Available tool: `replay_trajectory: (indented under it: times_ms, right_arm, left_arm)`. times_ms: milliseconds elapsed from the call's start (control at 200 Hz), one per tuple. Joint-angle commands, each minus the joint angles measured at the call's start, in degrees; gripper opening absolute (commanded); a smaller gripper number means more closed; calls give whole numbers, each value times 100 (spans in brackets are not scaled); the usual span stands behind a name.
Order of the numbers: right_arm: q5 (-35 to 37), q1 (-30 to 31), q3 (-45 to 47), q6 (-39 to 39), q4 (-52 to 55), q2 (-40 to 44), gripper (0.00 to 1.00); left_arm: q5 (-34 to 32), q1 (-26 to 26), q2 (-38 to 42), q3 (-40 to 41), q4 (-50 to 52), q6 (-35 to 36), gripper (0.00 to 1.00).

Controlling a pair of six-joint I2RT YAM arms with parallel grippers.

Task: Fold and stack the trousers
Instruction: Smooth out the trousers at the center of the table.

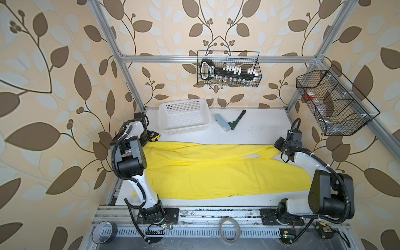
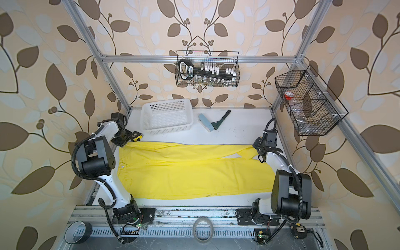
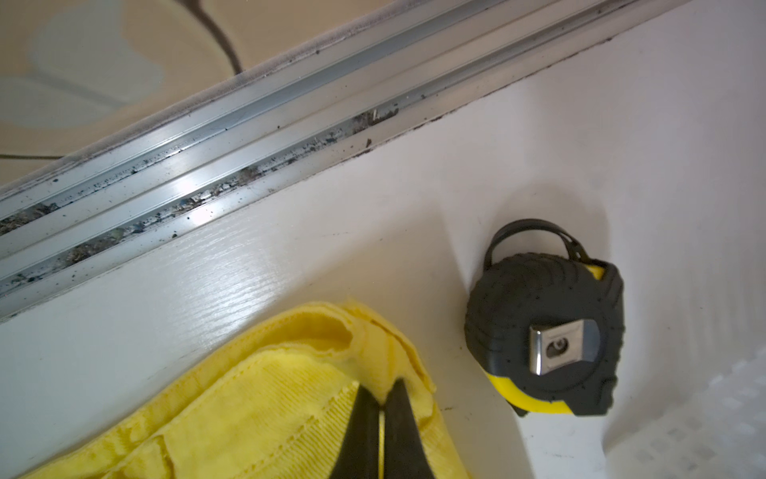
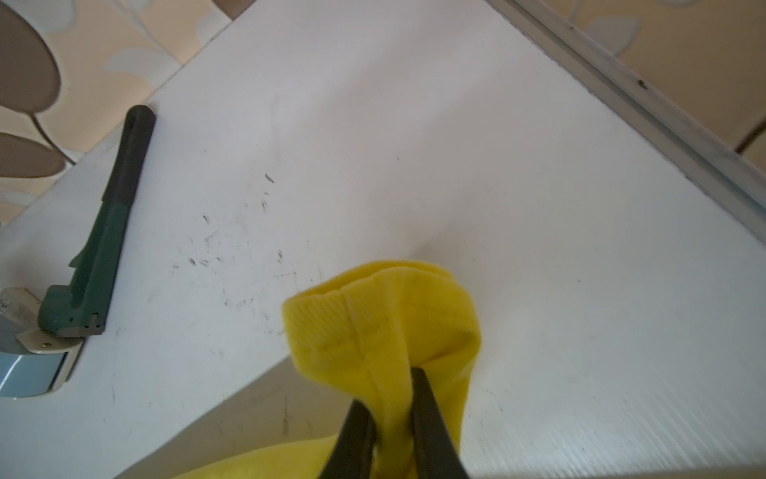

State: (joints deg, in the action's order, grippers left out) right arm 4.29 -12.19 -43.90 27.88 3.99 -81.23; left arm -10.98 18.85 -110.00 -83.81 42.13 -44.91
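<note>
A white perforated plastic basket (image 1: 186, 129) stands open side up at the rear of the white tabletop (image 1: 255, 132). Just beside its left front corner lies a black-and-yellow tape measure (image 3: 545, 331) with its metal belt clip upward; whether the two touch is unclear. To the basket's right, near but apart, lies a roller tool with a pale blue head and a dark green, black-tipped handle (image 1: 229, 123). Above and behind the basket, a black wire basket (image 1: 256, 71) hangs on the aluminium rail (image 1: 162, 58), holding a black tool and small glass bottles. Far to the basket's right hangs a second, divided black wire basket (image 1: 346, 121). Well in front of it lie a black tape roll (image 1: 101, 234) and a clear tape ring (image 1: 229, 218).
</note>
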Motion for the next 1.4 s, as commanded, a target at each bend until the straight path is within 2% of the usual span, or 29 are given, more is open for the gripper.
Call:
replay_trajectory:
  times_ms: [0, 110, 195, 280, 335, 455, 565, 680, 775, 860, 1020, 1169, 1309, 1394]
  right_arm:
    - [-296, -41, -261, -104, -751, -199, 13]
    - [-650, 8, -349, 2, -1157, -343, 19]
    - [-342, 56, -621, -65, -916, -505, 30]
    - [204, 57, -1165, -125, 109, -843, 42]
    - [364, 122, -1206, -235, 195, -829, 49]
    - [340, 259, -1032, -353, 120, -486, 55]
    - [230, 281, -1055, -314, 445, -278, 57]
    - [-77, 485, -1172, -256, 659, -350, 63]
    - [-264, 745, -1313, -15, 828, -619, 64]
    - [-182, 1059, -1314, 153, 728, -807, 70]
    - [-489, 1341, -1400, 605, 479, -1334, 72]
    - [-614, 1521, -1522, 771, 263, -1836, 72]
    - [-750, 1594, -1747, 881, 123, -2254, 72]
    - [-786, 1632, -1852, 917, 98, -2400, 68]
  left_arm:
    - [-426, 101, 325, -92, -76, 43, 0]
    - [-597, 101, 471, -44, 30, -5, 0]
    - [-840, 101, 678, 79, 84, -90, 0]
    - [-1032, 101, 843, 191, 96, -136, 0]
    - [-1022, 101, 930, 256, 60, -133, 0]
    - [-930, 101, 980, 264, 59, -103, 0]
    - [-762, 101, 952, 199, 104, -49, 0]
    - [-528, 106, 982, 211, 70, -3, 0]
    - [-321, 92, 1028, 214, 135, 4, 16]
    - [-194, 93, 1150, 247, 146, 63, 40]
    - [21, 92, 1449, 284, 244, 212, 71]
    - [607, -13, 1886, 696, 212, 296, 77]
    - [1021, -470, 2265, 1390, 92, 277, 79]
    - [1241, -703, 2420, 1722, 38, 247, 80]
